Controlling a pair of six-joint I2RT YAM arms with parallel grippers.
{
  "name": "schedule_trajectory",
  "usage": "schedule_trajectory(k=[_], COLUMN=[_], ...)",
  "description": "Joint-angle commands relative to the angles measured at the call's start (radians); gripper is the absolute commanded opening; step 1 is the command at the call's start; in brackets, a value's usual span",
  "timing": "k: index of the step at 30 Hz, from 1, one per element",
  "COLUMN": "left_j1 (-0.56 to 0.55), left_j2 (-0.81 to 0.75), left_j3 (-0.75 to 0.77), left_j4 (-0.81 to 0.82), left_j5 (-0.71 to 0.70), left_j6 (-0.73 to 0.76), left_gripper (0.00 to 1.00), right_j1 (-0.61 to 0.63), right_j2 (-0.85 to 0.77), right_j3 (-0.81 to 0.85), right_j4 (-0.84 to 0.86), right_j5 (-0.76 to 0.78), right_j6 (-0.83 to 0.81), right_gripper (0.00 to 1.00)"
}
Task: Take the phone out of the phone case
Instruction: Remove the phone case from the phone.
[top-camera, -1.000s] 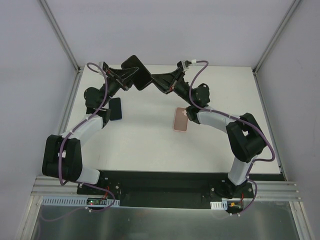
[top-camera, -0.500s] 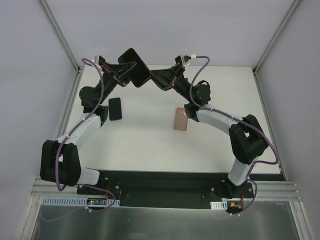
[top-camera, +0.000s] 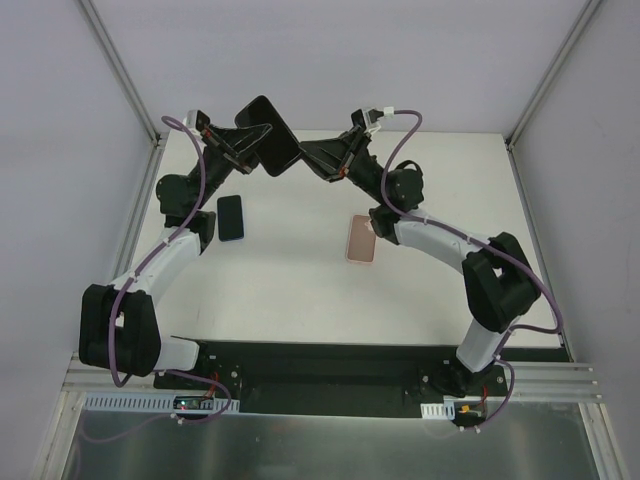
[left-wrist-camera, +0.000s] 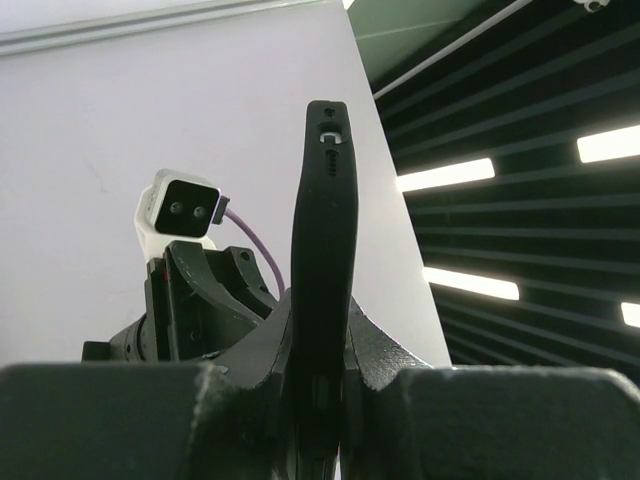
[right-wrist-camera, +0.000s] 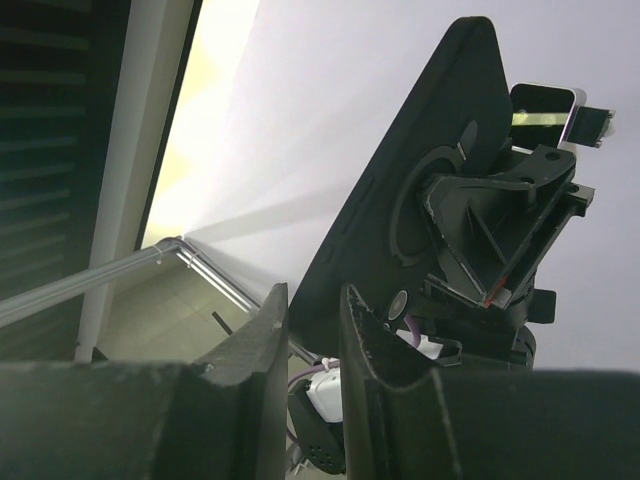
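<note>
While holding the phone (top-camera: 278, 140) aloft between two pincers, treat any release as a handover, never as a drop. Verify left pincer (top-camera: 256, 133) clenched on the phone: on the left wrist view, see the slab edge-on, pinched between both fingers. Verify right pincer (top-camera: 304, 155) clenched on the opposite lower corner: on the right wrist view, see that corner entering the gap between the fingers.

Locate the phone case (top-camera: 361, 238) still around the phone, held up between both pincers. Judge the extraction as not yet done. Disregard the small dark slab (top-camera: 231, 217) lying on the desk near the left arm.

Slacken one grip only and leave the other firm. Avoid twisting; expect a thin, smooth body to slip or pivot about a single corner hold. Lower slowly onto the desk.

Note the pose: both arms stretched up and toward the far edge, elbows bent above the desk, wrists turned inward to face each other, fingertips meeting at the phone.
</note>
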Motion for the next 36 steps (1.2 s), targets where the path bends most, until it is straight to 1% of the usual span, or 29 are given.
schedule_trajectory(k=[1,4,5,6,18,27,31,34,35,36], left_j1=[-0.046,-0.046,-0.046,-0.046,-0.046,-0.046,-0.046,-0.046,-0.046,-0.046], left_j2=[-0.063,-0.063,-0.063,-0.063,-0.069,-0.08,-0.092,-0.103,-0.105,-0.109], left_j3=[0.012,0.027,0.032,0.038,0.103,0.162,0.175,0.176,0.176,0.172], left_j4=[0.424,0.43,0.433,0.439,0.458,0.435,0.419,0.407,0.407,0.406], left_j5=[0.079,0.079,0.076,0.076,0.056,0.058,0.058,0.062,0.062,0.061], left_j6=[-0.111,-0.116,-0.123,-0.128,-0.181,-0.185,-0.175,-0.168,-0.166,-0.165], left_gripper=[0.0,0.0,0.0,0.0,0.0,0.0,0.0,0.0,0.0,0.0], right_j1=[0.063,0.063,0.063,0.063,0.073,0.073,0.073,0.073,0.073,0.073], right_j2=[-0.042,-0.022,0.02,0.04,0.129,0.131,0.094,0.026,0.005,-0.013], right_j3=[-0.037,-0.037,-0.031,-0.015,0.11,0.128,0.093,0.055,0.047,0.039], right_j4=[0.046,0.075,0.113,0.132,0.132,0.129,0.094,0.001,-0.073,-0.11], right_j5=[-0.09,-0.082,-0.061,-0.064,-0.073,-0.061,-0.053,-0.065,-0.077,-0.079], right_j6=[-0.121,-0.092,-0.025,-0.006,0.02,0.037,-0.003,-0.095,-0.127,-0.179], right_gripper=[0.02,0.01,0.01,0.02,0.01,0.01,0.01,0.01,0.01,0.01])
